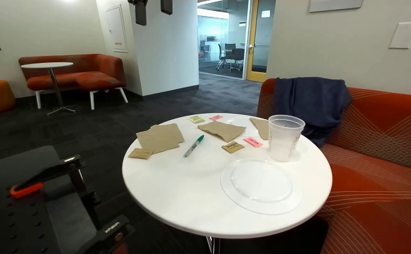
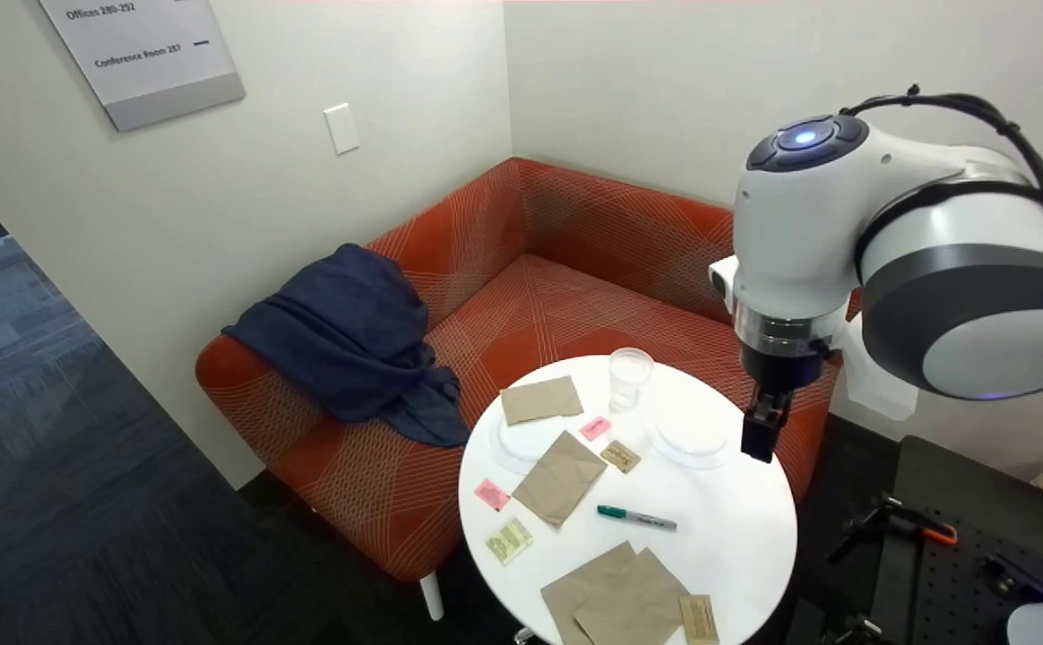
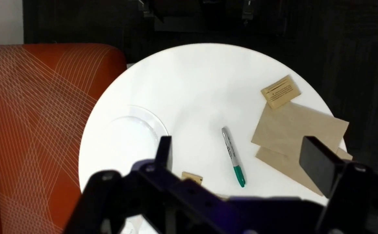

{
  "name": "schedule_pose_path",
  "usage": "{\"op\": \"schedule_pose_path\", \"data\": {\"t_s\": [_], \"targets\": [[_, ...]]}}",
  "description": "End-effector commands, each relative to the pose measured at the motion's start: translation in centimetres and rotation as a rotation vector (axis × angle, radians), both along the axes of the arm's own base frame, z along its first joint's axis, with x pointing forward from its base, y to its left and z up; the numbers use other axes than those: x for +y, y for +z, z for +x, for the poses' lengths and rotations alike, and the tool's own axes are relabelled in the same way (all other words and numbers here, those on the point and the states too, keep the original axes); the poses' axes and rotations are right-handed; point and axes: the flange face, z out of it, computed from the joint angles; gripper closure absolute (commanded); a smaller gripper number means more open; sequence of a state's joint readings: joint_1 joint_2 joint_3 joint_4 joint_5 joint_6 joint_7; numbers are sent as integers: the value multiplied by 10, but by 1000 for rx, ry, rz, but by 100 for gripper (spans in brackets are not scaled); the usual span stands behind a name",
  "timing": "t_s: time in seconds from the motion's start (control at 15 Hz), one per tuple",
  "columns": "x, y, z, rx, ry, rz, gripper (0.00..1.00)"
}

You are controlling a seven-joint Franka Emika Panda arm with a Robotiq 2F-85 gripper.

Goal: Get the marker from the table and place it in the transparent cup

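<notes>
The marker (image 1: 194, 145) is seen lying flat on the round white worktop (image 1: 177, 187), left of centre in an exterior view, with its green cap turned to the far side and its grey end to the near side. The transparent cup (image 1: 285, 139) is stood upright toward the right edge, well apart from the marker, and printed markings can be made out on its side. Between the two, a brown sugar packet (image 1: 233, 146) and a pink packet (image 1: 253, 142) are laid. A clear plate (image 1: 262, 187) is set at the near right. At the left, overlapping brown napkins (image 1: 160, 137) are placed, with a small tan packet (image 1: 141, 153) touching their edge. By the far edge, a second pink packet (image 1: 216, 118) and a pale green packet (image 1: 196, 119) are found. A second clear plate (image 2: 521, 441) is partly covered by brown paper.

The pincer (image 3: 237, 146) is held high above the worktop and is spread wide; in the wrist view the marker is framed in its gap, well below. On the right, a dark blue cloth (image 1: 311, 102) is draped over a red couch (image 1: 385, 123).
</notes>
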State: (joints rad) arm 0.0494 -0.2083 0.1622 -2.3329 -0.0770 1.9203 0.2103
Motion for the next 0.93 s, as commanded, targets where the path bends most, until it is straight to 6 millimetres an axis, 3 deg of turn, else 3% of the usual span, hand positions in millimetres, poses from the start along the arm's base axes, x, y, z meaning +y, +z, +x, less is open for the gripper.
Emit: {"op": "schedule_pose_path", "data": {"t_s": [0.0, 0.4, 0.87], "targets": [[-21, -23, 2, -19, 91, 30, 0], [-48, -68, 14, -57, 237, 38, 0], [-49, -104, 33, -87, 271, 63, 0]]}}
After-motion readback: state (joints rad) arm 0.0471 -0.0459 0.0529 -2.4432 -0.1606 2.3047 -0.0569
